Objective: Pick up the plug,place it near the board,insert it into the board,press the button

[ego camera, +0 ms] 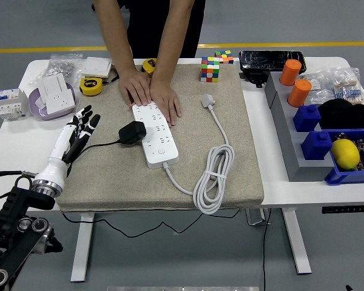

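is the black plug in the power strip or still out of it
In. The black plug sits against the left side of the white power strip, seated on it; the left hand is off it, open. Prongs aren't visible.

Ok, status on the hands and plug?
Left robot hand open, off the plug. Black plug seated in white power strip. Person's hands holding the strip's far end.

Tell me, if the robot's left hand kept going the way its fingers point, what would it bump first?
Probably the yellow tape measure. The left hand points up and slightly right, toward the table's far side, fingers spread over the mat's left edge. It might pass beside the tape; height is unclear.
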